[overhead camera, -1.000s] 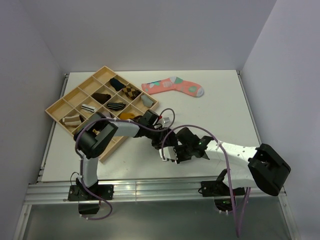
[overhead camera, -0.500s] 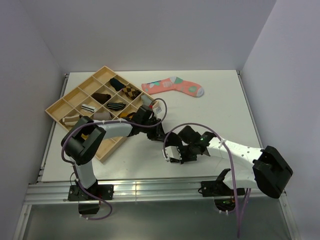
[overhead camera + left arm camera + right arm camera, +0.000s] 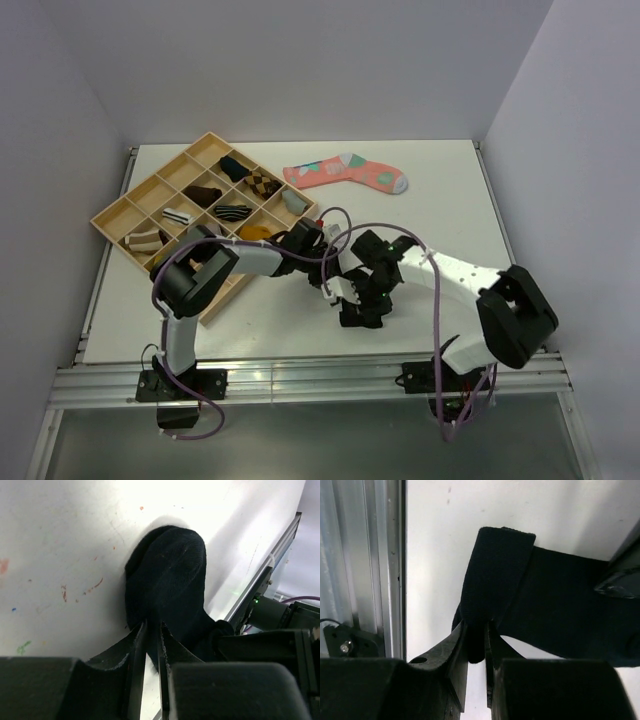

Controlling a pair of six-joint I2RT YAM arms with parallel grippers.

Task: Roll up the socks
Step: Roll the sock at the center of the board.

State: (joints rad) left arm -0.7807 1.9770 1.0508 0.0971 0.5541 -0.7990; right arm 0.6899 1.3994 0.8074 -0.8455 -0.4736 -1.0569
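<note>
From above, the flat white table (image 3: 450,200) stands between plain pale walls (image 3: 300,60), and a ribbed aluminium rail (image 3: 300,375) runs along its near edge. A shallow wooden tray with square compartments (image 3: 118,207) lies at the far left corner and holds small sock bundles. A pink patterned sock (image 3: 345,172) lies flat near the far edge. A mustard-yellow soft sock (image 3: 256,232) shows at the right edge of the tray, just beside the left arm; I cannot tell if it is inside a compartment. The left gripper (image 3: 330,278) and the right gripper (image 3: 352,296) meet over a plain black sock of soft knitted cloth (image 3: 362,312), between the middle of the table and the near edge.

In the left wrist view, the black sock (image 3: 170,565) has fine ribs and a round toe end. It lies on a table surface with small colour stains. The left gripper (image 3: 151,630) is nearly closed and pinches a thin fold of the sock.

In the right wrist view, the black sock (image 3: 555,600) is folded and its ribbed cuff is on top. The right gripper (image 3: 476,639) clamps the folded edge tightly. The rail (image 3: 365,570) is at the left.
</note>
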